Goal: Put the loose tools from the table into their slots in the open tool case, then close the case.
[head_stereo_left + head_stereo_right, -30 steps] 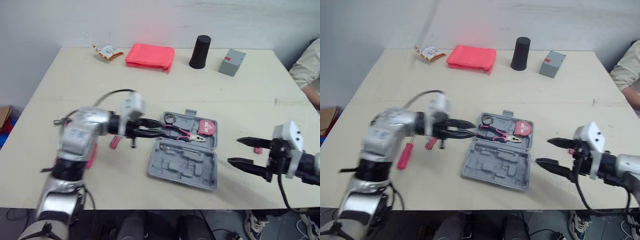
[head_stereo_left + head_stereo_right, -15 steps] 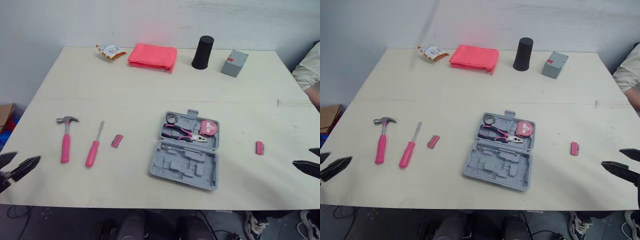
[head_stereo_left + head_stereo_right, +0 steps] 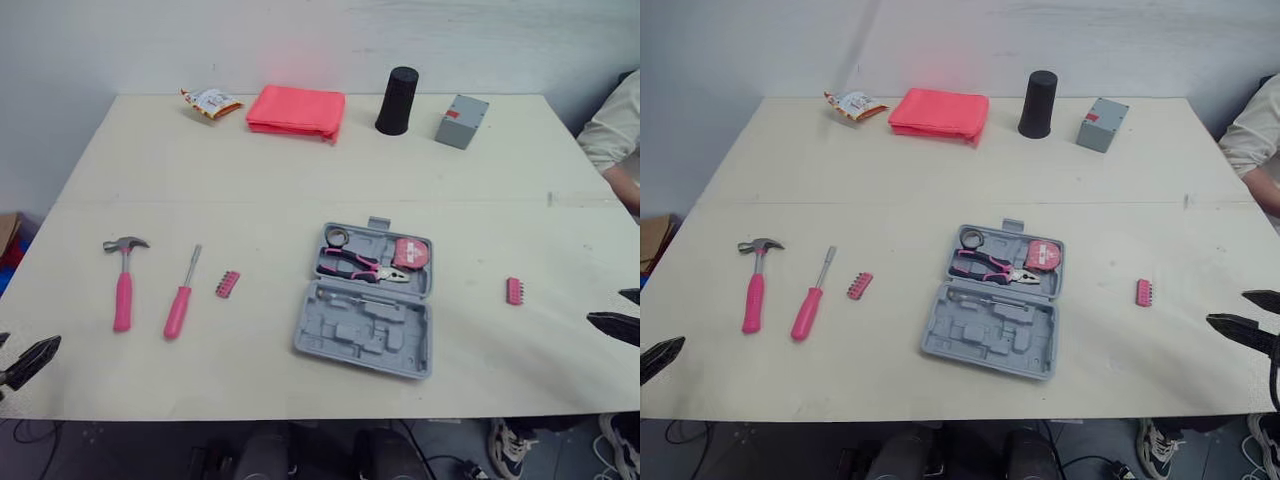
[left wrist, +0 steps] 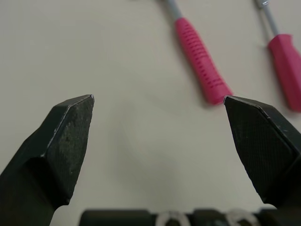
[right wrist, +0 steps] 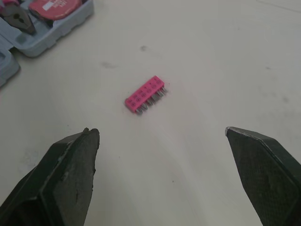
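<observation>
The grey tool case [image 3: 368, 300] lies open mid-table, holding pliers [image 3: 362, 266] and a red tape measure [image 3: 410, 254]. To its left lie a pink-handled hammer [image 3: 122, 285], a pink-handled screwdriver [image 3: 180, 296] and a pink bit holder [image 3: 228, 284]. A second pink bit holder [image 3: 515, 291] lies right of the case. My left gripper [image 3: 22, 365] is open at the table's front left corner, short of the hammer handle [image 4: 200, 66]. My right gripper [image 3: 622, 315] is open at the right edge, facing the second bit holder [image 5: 145, 95].
Along the far edge sit a snack packet [image 3: 210, 102], a folded pink cloth [image 3: 297, 110], a black cup [image 3: 397, 100] and a grey box [image 3: 461, 122]. A person's sleeve [image 3: 610, 130] shows at the right edge.
Both arms have pulled back from the case to the table's front corners. The left gripper left the pliers lying in the case. The camera shifted slightly.
</observation>
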